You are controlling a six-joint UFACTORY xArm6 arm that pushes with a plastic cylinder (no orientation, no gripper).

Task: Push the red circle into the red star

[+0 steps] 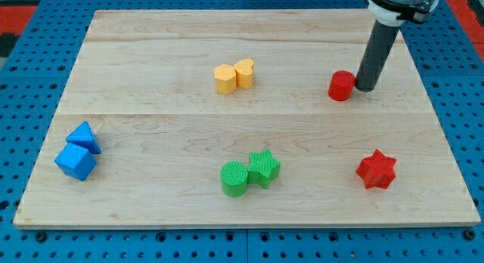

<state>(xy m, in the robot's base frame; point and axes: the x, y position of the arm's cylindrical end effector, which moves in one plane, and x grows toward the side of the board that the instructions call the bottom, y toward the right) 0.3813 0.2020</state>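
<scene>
The red circle (341,86) lies on the wooden board toward the view's upper right. The red star (376,170) lies toward the view's lower right, well below the circle and a little to its right. My tip (366,88) stands just right of the red circle, touching or nearly touching its right side. The dark rod rises from there to the view's top edge.
A yellow hexagon (224,79) and a yellow heart (244,72) touch at top centre. A green circle (235,178) and a green star (264,168) touch at bottom centre. A blue triangle (83,136) and a blue cube (76,162) sit at the left edge.
</scene>
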